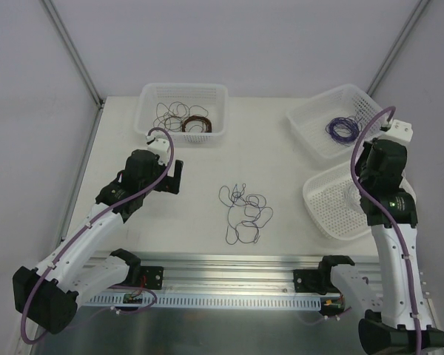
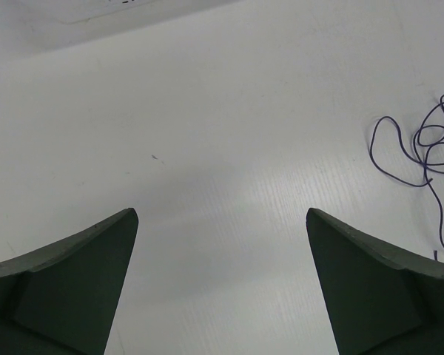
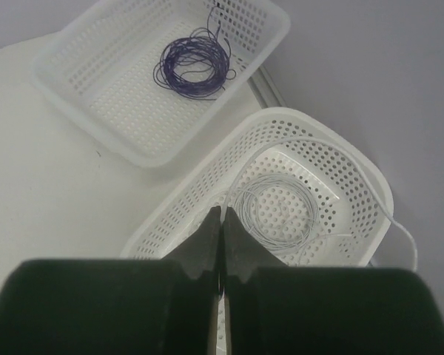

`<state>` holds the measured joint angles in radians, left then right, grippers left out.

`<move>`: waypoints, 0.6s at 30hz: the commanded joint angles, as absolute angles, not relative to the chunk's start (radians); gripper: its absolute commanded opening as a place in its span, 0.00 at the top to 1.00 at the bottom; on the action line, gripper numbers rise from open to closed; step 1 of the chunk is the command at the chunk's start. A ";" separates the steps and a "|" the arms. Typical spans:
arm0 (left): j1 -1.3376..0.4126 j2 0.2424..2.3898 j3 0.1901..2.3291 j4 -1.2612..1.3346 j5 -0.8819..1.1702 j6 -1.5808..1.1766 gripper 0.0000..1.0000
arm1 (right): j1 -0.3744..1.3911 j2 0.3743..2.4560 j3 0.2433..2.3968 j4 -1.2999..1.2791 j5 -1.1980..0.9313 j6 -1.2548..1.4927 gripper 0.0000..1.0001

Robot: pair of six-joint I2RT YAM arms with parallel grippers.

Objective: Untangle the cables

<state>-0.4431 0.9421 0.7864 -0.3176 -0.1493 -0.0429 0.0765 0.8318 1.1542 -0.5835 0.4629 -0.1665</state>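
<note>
The cables (image 1: 244, 211) lie as a loose clump of thin dark and purple wire on the white table, midway between the arms. Part of the clump shows at the right edge of the left wrist view as purple loops (image 2: 423, 144). My left gripper (image 2: 220, 213) hovers over bare table to the left of the clump, open, with nothing between its fingers. My right gripper (image 3: 222, 212) hangs over the rounded white basket (image 3: 311, 118), shut on a whitish wire (image 3: 281, 145) that arcs from its tips over the basket's far rim.
A whitish coil (image 3: 277, 211) lies in the rounded basket. The rectangular basket (image 3: 59, 74) behind it holds a purple coil (image 3: 194, 63). A third basket (image 1: 181, 87) at the back left holds dark and red-brown coils. A rail (image 1: 229, 262) runs along the near edge.
</note>
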 commanded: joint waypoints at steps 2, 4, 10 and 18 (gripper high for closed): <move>-0.437 0.939 0.781 -0.290 -0.181 -0.031 0.01 | -0.058 0.845 1.051 -0.500 0.327 -0.030 0.99; -0.437 0.939 0.781 -0.288 -0.184 -0.029 0.01 | -0.104 0.862 0.978 -0.480 0.230 0.004 0.99; -0.437 0.942 0.781 -0.290 -0.187 -0.023 0.01 | -0.287 0.962 0.818 -0.368 -0.052 0.167 0.99; -0.437 0.950 0.782 -0.290 -0.179 -0.020 0.01 | -0.339 1.178 0.788 -0.367 -0.169 0.230 0.99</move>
